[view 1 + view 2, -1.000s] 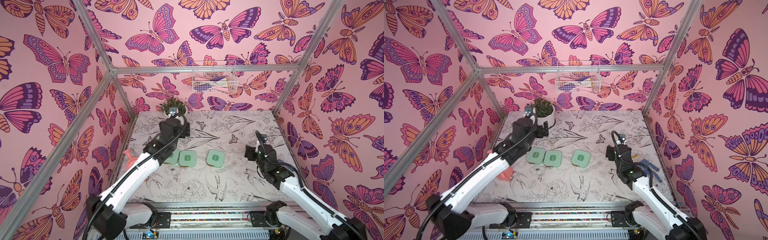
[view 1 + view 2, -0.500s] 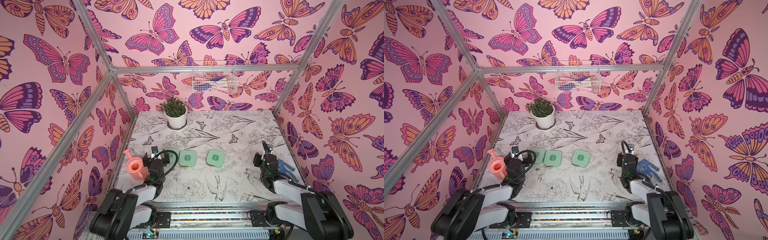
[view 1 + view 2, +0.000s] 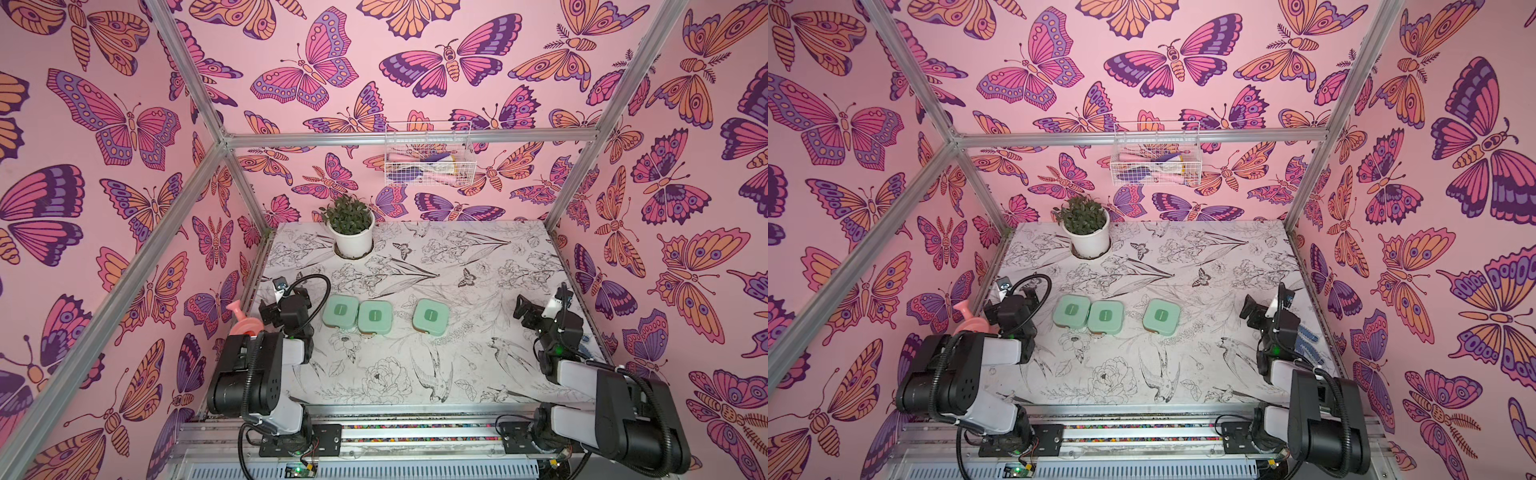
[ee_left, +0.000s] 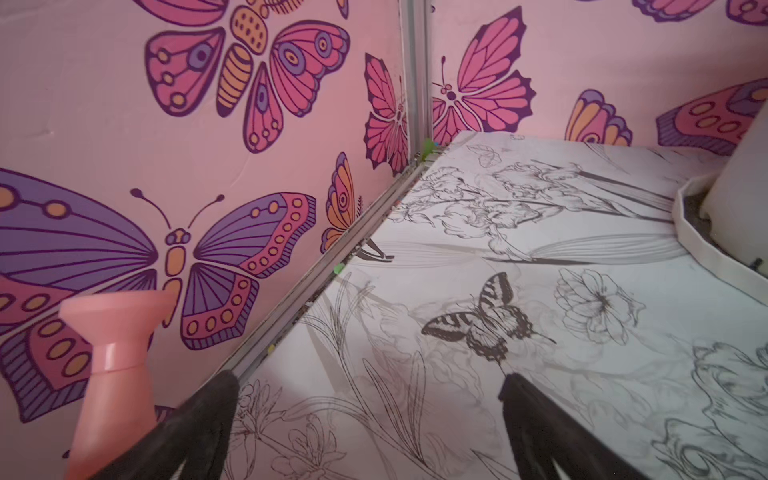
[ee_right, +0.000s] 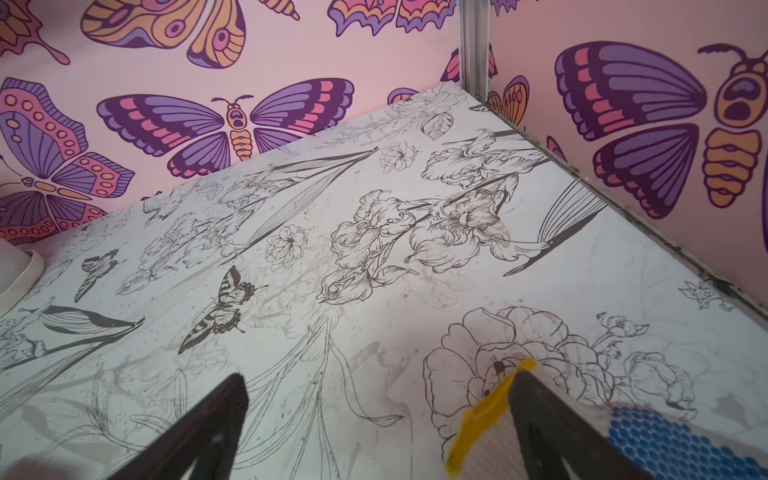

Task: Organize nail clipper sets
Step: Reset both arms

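Three cases (image 3: 375, 316) are set shut in a central row; no loose clippers are seen, so sorting looks done. Left gripper (image 4: 370, 376) and right gripper (image 5: 379, 374) are held spread, empty, at near corners.

Pink walls (image 3: 124, 174) printed with big purple, pink and orange butterflies close in the table (image 3: 469, 257) on three sides, joined by aluminium frame bars (image 3: 311, 140). The table's cover shows inked flowers, birds and butterflies. A white wire basket (image 3: 428, 156) hangs high on the back wall, well beyond the left pincer (image 4: 370, 380) and right pincer (image 5: 380, 374).
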Tool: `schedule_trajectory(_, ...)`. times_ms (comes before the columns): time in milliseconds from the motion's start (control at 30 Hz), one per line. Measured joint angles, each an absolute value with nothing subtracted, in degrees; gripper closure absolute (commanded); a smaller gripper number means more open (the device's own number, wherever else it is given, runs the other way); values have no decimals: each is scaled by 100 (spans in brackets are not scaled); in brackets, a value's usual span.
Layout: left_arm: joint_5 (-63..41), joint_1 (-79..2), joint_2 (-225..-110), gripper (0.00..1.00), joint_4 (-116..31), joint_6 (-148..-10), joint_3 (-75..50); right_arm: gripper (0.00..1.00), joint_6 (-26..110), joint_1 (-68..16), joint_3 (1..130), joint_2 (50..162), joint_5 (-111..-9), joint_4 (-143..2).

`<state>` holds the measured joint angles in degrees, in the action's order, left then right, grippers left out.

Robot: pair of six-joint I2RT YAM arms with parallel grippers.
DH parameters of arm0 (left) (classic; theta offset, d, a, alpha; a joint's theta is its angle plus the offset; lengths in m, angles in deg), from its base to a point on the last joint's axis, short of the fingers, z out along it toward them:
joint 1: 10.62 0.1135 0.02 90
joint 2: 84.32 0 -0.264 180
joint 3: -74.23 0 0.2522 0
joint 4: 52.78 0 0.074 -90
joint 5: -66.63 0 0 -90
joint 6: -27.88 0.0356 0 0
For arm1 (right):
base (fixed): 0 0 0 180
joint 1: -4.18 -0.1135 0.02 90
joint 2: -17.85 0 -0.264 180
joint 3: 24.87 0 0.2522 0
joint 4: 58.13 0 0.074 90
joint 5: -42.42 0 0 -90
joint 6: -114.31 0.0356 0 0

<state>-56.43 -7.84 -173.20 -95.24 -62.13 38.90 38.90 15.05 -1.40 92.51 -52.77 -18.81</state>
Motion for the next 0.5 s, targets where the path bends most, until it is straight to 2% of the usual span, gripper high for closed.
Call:
schedule_trajectory(200, -5638, -790, -17323, 0, -9275, -6213, 3899, 1, 3638, 1330, 79, 10750, -5417, -898)
schedule_trajectory(333, -5638, -790, -17323, 0, -9222, -6213, 3899, 1, 3287, 873, 881, 10625, -5257, -1781)
schedule_trajectory(500, -5638, -790, -17323, 0, -9135, -6213, 3899, 1, 3042, 633, 1209, 10477, -5115, -2069)
